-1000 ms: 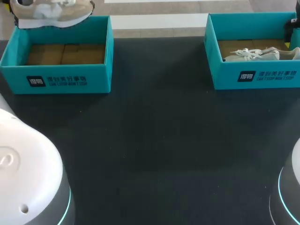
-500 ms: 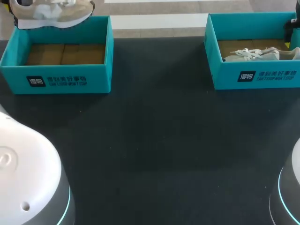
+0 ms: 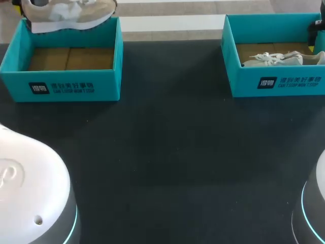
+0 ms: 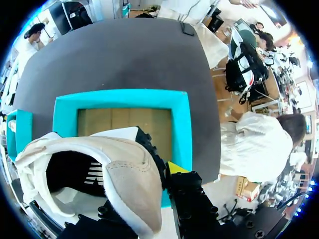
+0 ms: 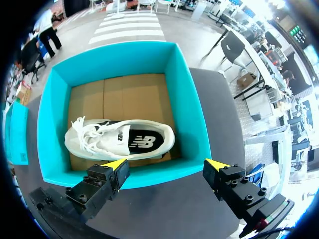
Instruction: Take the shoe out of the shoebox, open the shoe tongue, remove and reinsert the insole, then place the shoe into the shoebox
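The dark grey desk fills the scene, and the left shoebox stands at its far left corner. It is an open teal box with a brown cardboard floor. My left arm shows as a white rounded base at the near edge, well in front of that box.

A beige shoe with a white sole hangs over the left shoebox's back wall, lifted clear of the box. From the left wrist, the left tool pinches this shoe by the heel. One yellow-tipped finger presses the outside of the heel, and the other is hidden by the shoe. The shoe's dark opening faces the camera. The left shoebox lies beneath it, with its cardboard floor in plain sight.

Well to the right of the left shoebox, at the far right corner, stands the right shoebox in the same teal. A white shoe lies inside it, its laced end turned toward the left shoebox.

From the right wrist, the right tool hangs above the wall of the right shoebox nearest it. Its fingers are spread wide and touch nothing. The white shoe lies ahead of them on the cardboard, its black insole showing through the opening.

My right arm shows as a rounded base at the near right edge, farthest from the left shoebox.
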`<state>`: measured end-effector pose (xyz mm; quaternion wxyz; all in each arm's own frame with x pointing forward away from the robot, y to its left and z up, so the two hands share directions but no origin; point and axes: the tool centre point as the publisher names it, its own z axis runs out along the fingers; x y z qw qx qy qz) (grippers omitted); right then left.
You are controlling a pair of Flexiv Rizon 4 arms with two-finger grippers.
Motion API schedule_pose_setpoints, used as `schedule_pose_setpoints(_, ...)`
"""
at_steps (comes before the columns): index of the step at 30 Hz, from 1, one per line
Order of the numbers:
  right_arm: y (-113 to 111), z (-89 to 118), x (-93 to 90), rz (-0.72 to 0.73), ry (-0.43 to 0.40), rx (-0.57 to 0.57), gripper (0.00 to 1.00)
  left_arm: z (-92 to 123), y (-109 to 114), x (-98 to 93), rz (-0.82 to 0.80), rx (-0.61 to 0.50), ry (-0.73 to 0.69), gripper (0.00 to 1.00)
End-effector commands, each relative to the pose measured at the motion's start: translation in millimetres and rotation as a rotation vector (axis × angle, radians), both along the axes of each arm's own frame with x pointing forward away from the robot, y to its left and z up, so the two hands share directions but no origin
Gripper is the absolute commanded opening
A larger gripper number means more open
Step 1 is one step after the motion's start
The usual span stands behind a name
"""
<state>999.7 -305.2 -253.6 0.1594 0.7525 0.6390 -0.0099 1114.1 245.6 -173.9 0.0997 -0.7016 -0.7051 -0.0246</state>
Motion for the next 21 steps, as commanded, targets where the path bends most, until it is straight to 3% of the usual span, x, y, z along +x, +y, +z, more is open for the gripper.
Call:
schedule_pose_setpoints(1,1,0,-0.2,-0.001,-0.002,-0.001,1.00,11,-28,-66.6,-0.021,0.061,-0.193,0.00)
schedule_pose_setpoints(16,1,0,-0.2,-0.001,-0.002,-0.001,1.00,16,-129,-171.3,-0.092,0.008,-0.210,0.00)
schedule_pose_setpoints(21,1,0,-0.2,-0.001,-0.002,-0.001,1.00,16,-129,-171.3,-0.092,0.008,-0.210,0.00)
